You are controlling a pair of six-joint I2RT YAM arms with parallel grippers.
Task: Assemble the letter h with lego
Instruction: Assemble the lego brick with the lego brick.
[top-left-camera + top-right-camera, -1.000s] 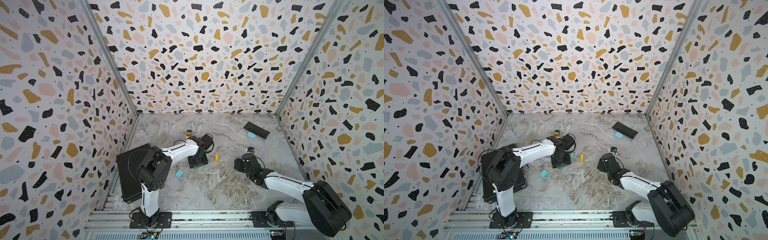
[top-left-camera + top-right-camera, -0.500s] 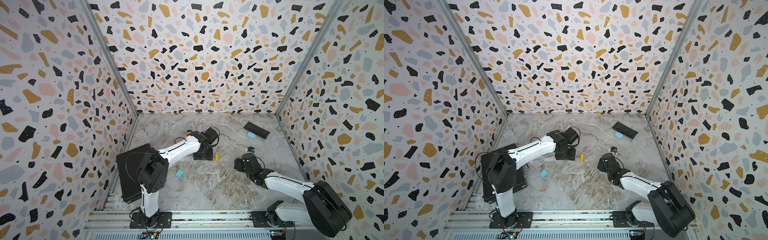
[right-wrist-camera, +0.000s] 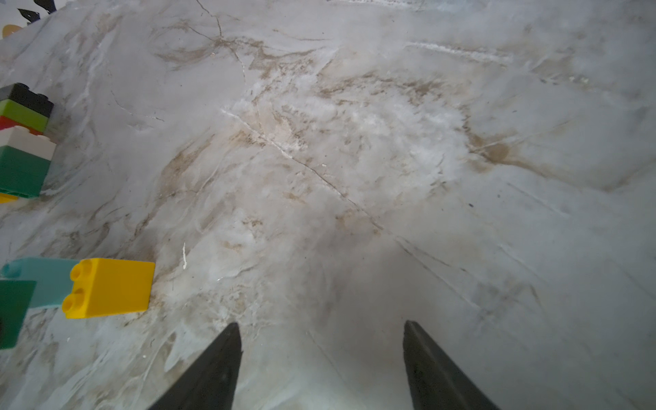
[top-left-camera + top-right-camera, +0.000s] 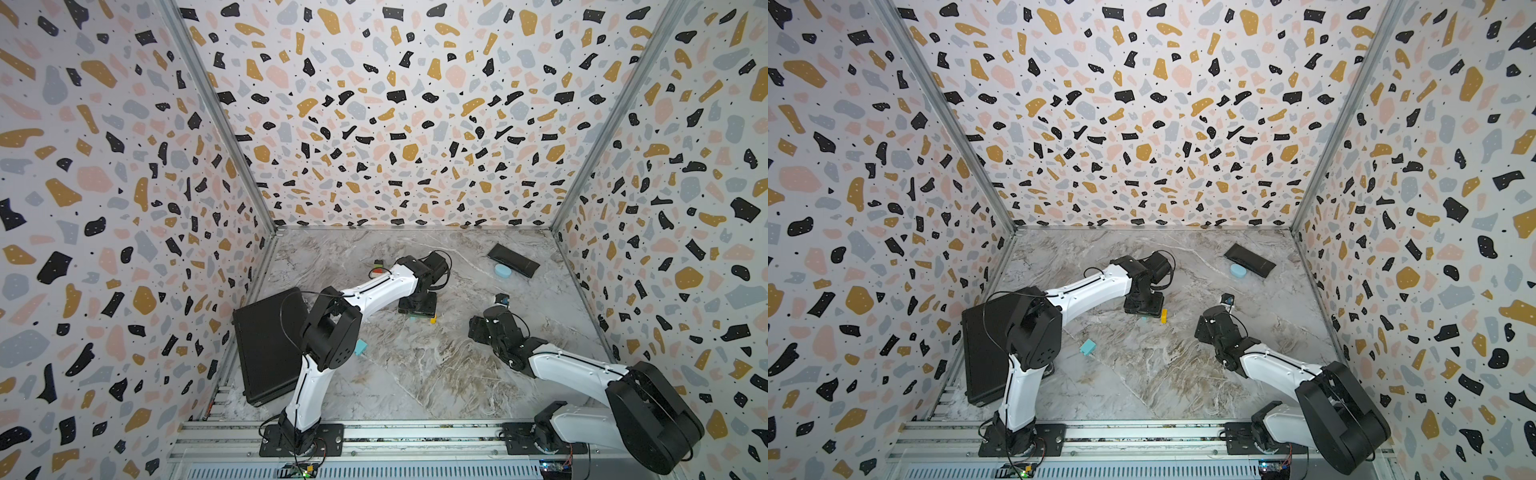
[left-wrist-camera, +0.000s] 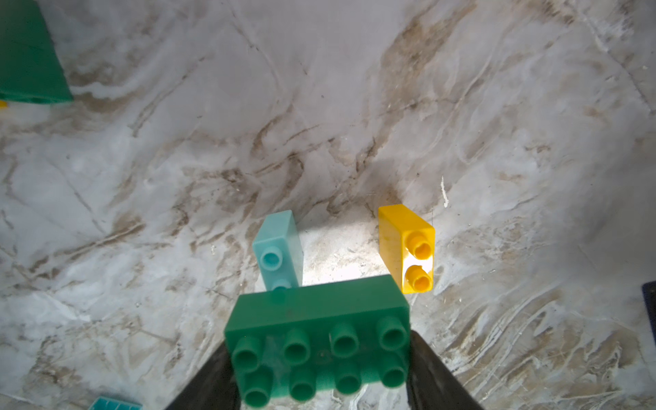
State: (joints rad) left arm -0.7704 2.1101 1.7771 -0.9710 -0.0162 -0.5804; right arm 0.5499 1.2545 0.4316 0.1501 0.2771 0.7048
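Observation:
My left gripper (image 5: 319,355) is shut on a dark green eight-stud lego brick (image 5: 319,319), one finger on each short end. It hangs low over the floor in both top views (image 4: 417,313) (image 4: 1144,309). Just beyond it lie a light-blue two-stud brick (image 5: 280,248) and a yellow two-stud brick (image 5: 404,245), both upright; the yellow one (image 4: 432,320) shows beside the gripper. A stack of black, lime, red, white and dark green bricks (image 3: 25,142) stands further back. My right gripper (image 3: 321,330) is open over bare floor (image 4: 478,328).
A loose light-blue brick (image 4: 360,347) lies near the left arm's elbow. A large black case (image 4: 266,345) sits along the left wall. A flat black case (image 4: 513,259) and a pale-blue oval thing (image 4: 502,270) are at the back right.
My left gripper has carried the dark green brick to the right, closer to the yellow brick, and its wrist has swung up. The right arm has not moved.

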